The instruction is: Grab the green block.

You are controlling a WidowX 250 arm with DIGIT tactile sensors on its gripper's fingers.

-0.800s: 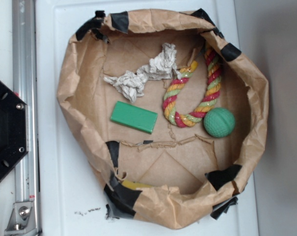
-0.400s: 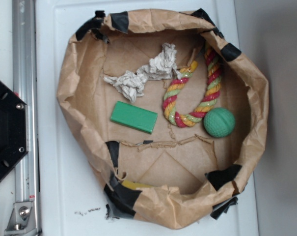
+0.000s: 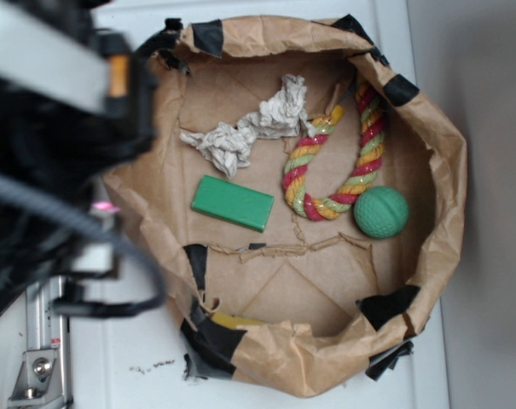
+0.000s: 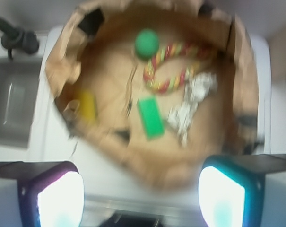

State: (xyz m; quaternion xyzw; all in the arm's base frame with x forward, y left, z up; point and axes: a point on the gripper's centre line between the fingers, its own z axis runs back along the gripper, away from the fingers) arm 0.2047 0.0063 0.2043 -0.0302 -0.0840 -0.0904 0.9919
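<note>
Block: green block point(image 3: 233, 203) lies flat on the floor of the paper bowl point(image 3: 437, 153), left of centre, long side running from ten to four o'clock; nothing touches it.
Paper wad: crumpled paper point(image 3: 245, 128) sits at twelve o'clock from the block, near but apart.
Rope: striped rope toy point(image 3: 334, 162) curves in a U at two o'clock from the block.
Ball: textured green ball point(image 3: 381, 211) rests at three o'clock, touching the rope's lower bend.
Arm: blurred black robot arm point(image 3: 44, 162) fills the exterior view's left side, over the bowl's nine o'clock rim and the white counter point(image 3: 121, 341).
Hand: hand point(image 4: 143, 189) hangs above the bowl's near rim; its two fingers point(image 4: 223, 191) stand wide apart, holding nothing.
Wrist view: blurred; block point(image 4: 150, 117) sits mid-frame, between the fingers' lines.
</note>
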